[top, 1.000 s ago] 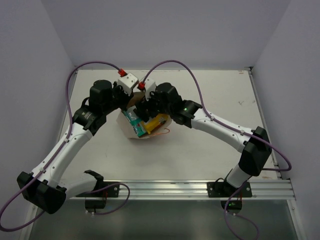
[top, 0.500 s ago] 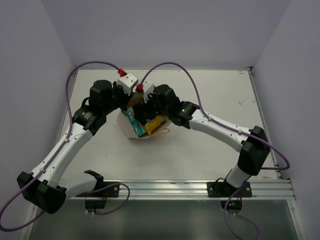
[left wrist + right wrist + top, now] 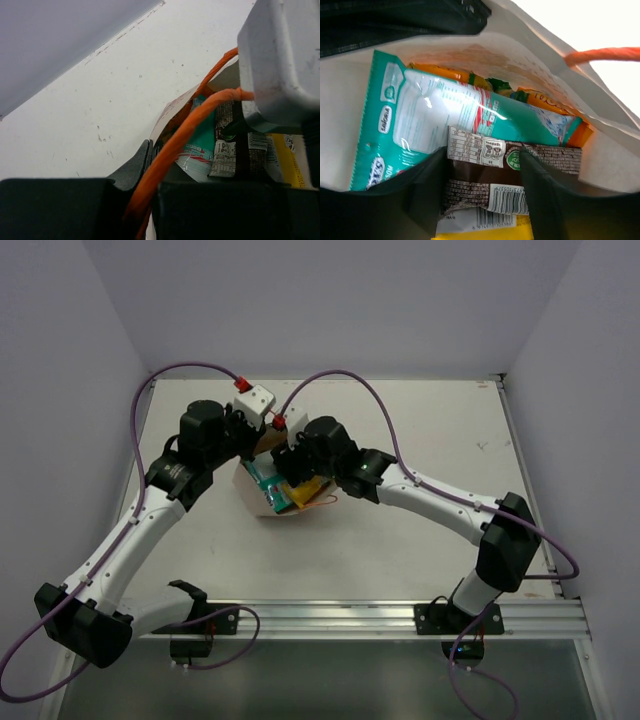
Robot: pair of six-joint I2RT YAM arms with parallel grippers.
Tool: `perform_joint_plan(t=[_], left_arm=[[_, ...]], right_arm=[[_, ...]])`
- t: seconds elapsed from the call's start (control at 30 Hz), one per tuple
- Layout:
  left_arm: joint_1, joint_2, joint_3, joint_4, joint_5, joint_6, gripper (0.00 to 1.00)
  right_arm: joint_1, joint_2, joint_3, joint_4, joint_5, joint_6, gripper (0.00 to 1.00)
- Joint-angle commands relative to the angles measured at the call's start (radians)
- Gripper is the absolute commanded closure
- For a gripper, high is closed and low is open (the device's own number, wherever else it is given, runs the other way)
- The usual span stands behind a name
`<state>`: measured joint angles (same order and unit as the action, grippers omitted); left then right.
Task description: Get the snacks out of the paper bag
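The paper bag [image 3: 258, 502] lies open on the table with snacks showing in its mouth. My left gripper [image 3: 150, 192] is shut on the bag's orange string handle [image 3: 190, 130] at the bag's rim [image 3: 172, 107]. My right gripper [image 3: 482, 185] is open inside the bag's mouth, one finger on each side of the dark brown bar [image 3: 480, 175]. A teal packet [image 3: 420, 115] lies behind the bar and a yellow packet [image 3: 485, 232] in front of it. Orange packets [image 3: 545, 100] and a green one [image 3: 495, 85] lie deeper in. In the top view both grippers, left [image 3: 255, 445] and right [image 3: 290, 465], meet over the bag.
The right wrist's grey camera housing [image 3: 280, 60] hangs close above the bag's mouth. The bag's other orange handle [image 3: 320, 505] lies at the bag's front right rim. The back wall runs behind the bag; the aluminium rail [image 3: 400, 618] edges the near side.
My right gripper has closed partway in the bag's mouth. The left arm and the bag have hardly moved.
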<state>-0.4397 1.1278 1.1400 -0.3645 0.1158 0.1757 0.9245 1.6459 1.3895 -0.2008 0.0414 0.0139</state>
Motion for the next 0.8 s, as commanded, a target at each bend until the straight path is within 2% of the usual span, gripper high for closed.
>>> perform_joint_plan(t=[0.0, 0.17, 0.2, 0.4, 0.57, 0.73, 0.77], left_arm=[[-0.002, -0.037, 0.018, 0.145, -0.015, -0.01, 1.0], [-0.001, -0.037, 0.018, 0.145, -0.031, -0.008, 1.0], [-0.001, -0.037, 0.018, 0.145, -0.037, -0.008, 1.0], [-0.001, -0.034, 0.017, 0.147, -0.048, -0.01, 1.0], [0.001, -0.031, 0.015, 0.147, -0.068, -0.015, 1.0], [0.004, -0.026, 0.02, 0.141, -0.085, -0.018, 1.0], [0.004, -0.023, 0.021, 0.141, -0.082, -0.021, 1.0]], right_arm=[[0.002, -0.053, -0.033, -0.031, 0.042, -0.006, 0.47], [0.004, -0.124, 0.006, -0.075, -0.006, -0.006, 0.68], [0.002, -0.138, 0.02, -0.08, -0.021, -0.006, 0.75], [0.002, -0.233, 0.058, -0.107, -0.035, -0.017, 0.95], [0.0, -0.339, 0.071, -0.107, 0.0, -0.068, 1.0], [-0.019, -0.419, 0.077, -0.098, 0.165, -0.179, 1.0], [-0.056, -0.425, 0.075, -0.092, 0.185, -0.187, 1.0]])
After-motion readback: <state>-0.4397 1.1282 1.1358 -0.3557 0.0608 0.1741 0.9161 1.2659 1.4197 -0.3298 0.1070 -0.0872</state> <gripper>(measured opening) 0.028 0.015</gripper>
